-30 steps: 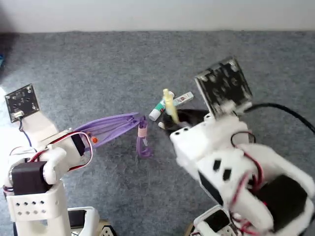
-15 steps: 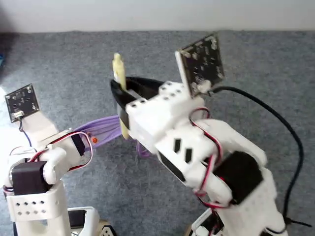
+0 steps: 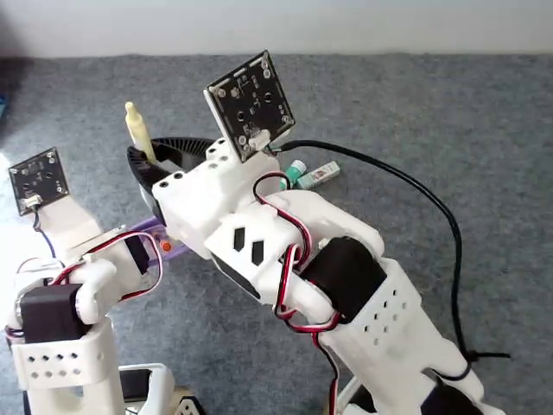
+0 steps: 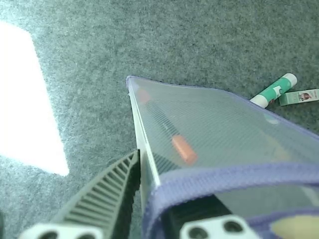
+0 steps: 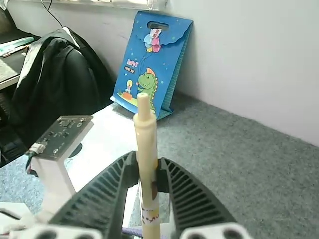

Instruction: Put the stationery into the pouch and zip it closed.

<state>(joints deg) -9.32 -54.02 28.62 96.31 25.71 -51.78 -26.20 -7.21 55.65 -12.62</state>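
Note:
My right gripper [image 3: 151, 164] is raised over the left side of the table, shut on a cream pen [image 3: 136, 130] that stands upright between its fingers [image 5: 119, 172]. Up close the pen [image 5: 144, 129] pokes well above the jaws. My left gripper [image 4: 142, 164] is shut on the edge of the translucent purple-trimmed pouch [image 4: 214, 134], which has an orange-tipped item [image 4: 183, 149] inside. A strip of the pouch [image 3: 154, 229] shows under the right arm. A green-and-white glue stick [image 3: 296, 170] [image 4: 273, 90] and a small boxed item [image 3: 321, 173] [image 4: 299, 96] lie on the carpet beyond.
Grey carpet [image 3: 449, 130] covers the table. The right arm's body [image 3: 285, 251] spans the middle and hides most of the pouch from above. A blue gift bag [image 5: 152, 64] and a dark jacket [image 5: 55, 84] stand against the wall behind.
The right arm has lifted the pen away from the glue stick and swung it left, now over the left arm's end of the pouch. The left arm has stayed still.

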